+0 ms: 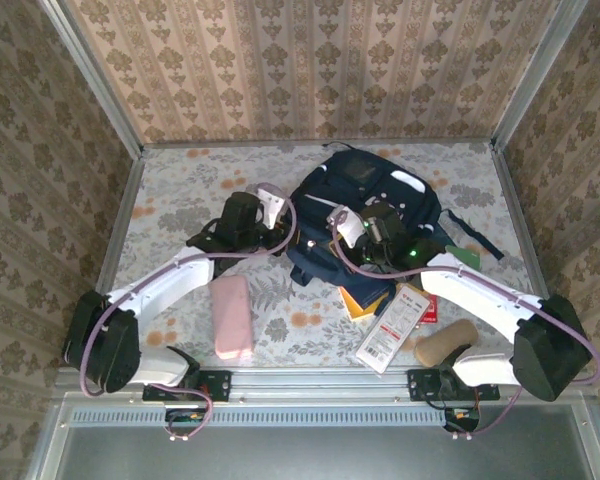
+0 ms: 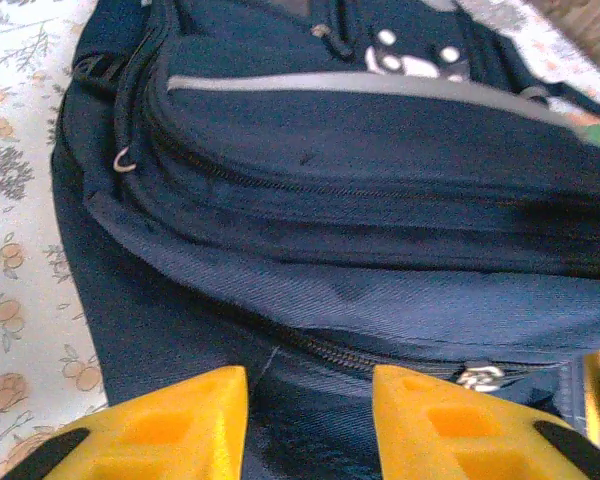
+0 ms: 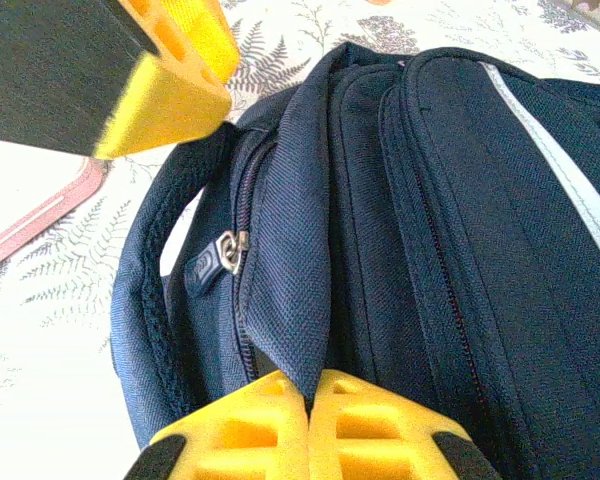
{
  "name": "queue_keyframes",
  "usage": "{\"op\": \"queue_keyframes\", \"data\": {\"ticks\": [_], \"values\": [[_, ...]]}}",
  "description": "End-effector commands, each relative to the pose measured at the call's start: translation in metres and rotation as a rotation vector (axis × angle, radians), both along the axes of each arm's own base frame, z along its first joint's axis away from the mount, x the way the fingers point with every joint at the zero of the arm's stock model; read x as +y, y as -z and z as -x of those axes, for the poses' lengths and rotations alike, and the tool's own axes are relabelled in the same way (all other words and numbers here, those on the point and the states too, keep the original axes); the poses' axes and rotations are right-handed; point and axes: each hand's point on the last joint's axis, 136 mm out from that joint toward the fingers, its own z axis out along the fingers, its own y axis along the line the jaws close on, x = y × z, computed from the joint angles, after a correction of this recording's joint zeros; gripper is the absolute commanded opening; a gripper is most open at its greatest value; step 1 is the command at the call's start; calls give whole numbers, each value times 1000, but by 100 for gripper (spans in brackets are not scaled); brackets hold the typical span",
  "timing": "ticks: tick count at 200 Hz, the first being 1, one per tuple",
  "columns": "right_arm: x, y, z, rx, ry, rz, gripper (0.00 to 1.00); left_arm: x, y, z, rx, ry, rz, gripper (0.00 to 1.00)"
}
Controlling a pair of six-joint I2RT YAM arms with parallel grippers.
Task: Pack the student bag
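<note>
Navy student bag (image 2: 380,150): right gripper (image 3: 308,385) pinches its flap, left gripper (image 2: 310,385) spread over it.

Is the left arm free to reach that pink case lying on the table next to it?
Probably yes. The left gripper is open and empty, and the pink case lies on bare table beside that arm with nothing on top, though the arm must fold back.
</note>
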Motion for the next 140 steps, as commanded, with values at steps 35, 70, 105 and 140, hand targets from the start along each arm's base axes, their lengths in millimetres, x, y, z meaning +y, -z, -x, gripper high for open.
{"op": "queue_keyframes", "data": {"ticks": [35,70,105,140], "values": [[8,-40,4,-71,-37,-99,0,-34,9,35,65,222,21,54],[7,-45,2,-82,-26,-113,0,-44,18,41,86,262,-4,45],[7,-48,-1,-82,-18,-132,0,-50,23,42,83,269,-34,44],[4,-46,-5,-79,-3,-134,0,-55,27,47,81,284,-63,49]]}}
